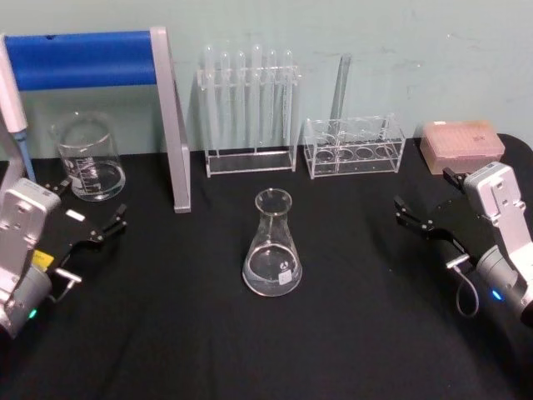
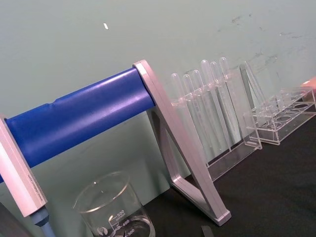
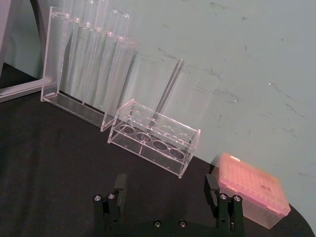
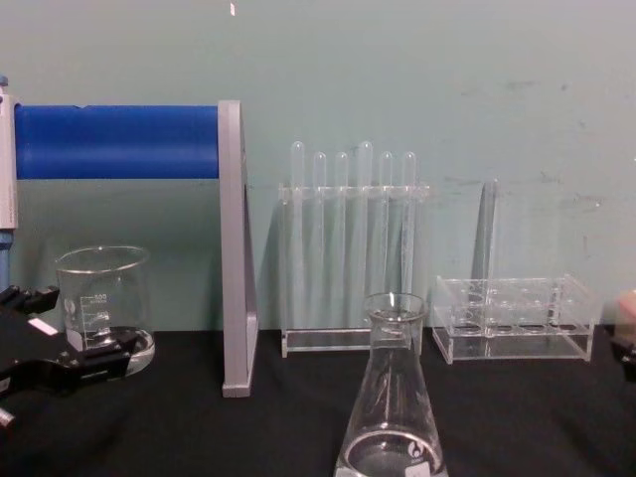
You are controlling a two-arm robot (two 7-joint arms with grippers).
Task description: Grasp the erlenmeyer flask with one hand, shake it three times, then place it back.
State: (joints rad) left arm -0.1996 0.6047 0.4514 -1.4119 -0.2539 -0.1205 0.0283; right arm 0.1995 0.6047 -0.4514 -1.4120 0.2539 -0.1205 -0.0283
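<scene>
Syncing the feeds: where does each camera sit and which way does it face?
Head: high, looking down at the erlenmeyer flask on the table; left tool and right tool at the sides, both open.
Chest: low, looking across the table; flask near, left tool at left edge.
Left wrist: faces the blue-barred stand and beaker.
Right wrist: faces the low rack and pink tip box, over its own fingers.
Both wrist views share the test tube rack.
</scene>
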